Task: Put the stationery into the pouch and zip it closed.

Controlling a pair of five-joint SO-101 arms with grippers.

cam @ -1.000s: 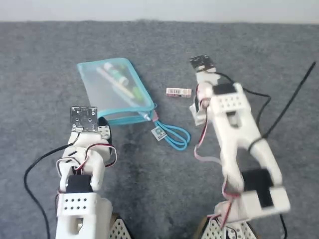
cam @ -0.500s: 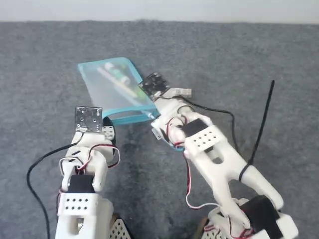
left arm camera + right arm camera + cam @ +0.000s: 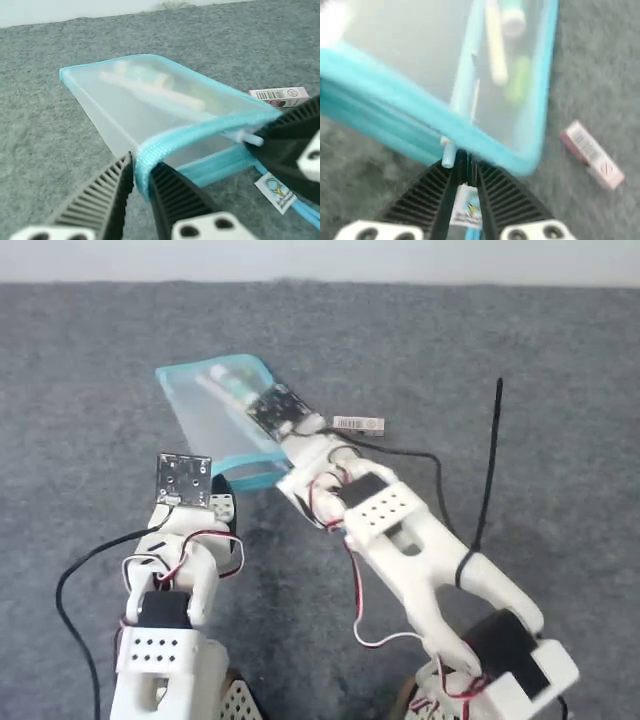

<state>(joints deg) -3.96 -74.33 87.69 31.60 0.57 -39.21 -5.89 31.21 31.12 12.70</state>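
At the left, the left gripper [image 3: 141,174] has its jaws pressed together on the near corner of the pouch [image 3: 215,420], pinching the blue zip edge. The pouch lies on the grey carpet [image 3: 500,340] with its near edge held up, between the two arms. Through its clear side I see pens [image 3: 150,87] and some other long things already inside.

At the other end of the zip edge, the right gripper [image 3: 462,165] is nearly closed and seems to pinch the pull [image 3: 448,156]. A small tag [image 3: 464,212] hangs between its jaws.

To the right, a small box [image 3: 358,424] lies on the carpet near the pouch but apart from it.

I judge the task as more than half done. Most stationery is in, but the box is outside and the zip is not yet drawn. In the left wrist view the two blue edges stand apart, so the mouth looks open.

From above, both grippers are hidden under their camera boards. The right wrist view is blurred, so I cannot count the things inside.
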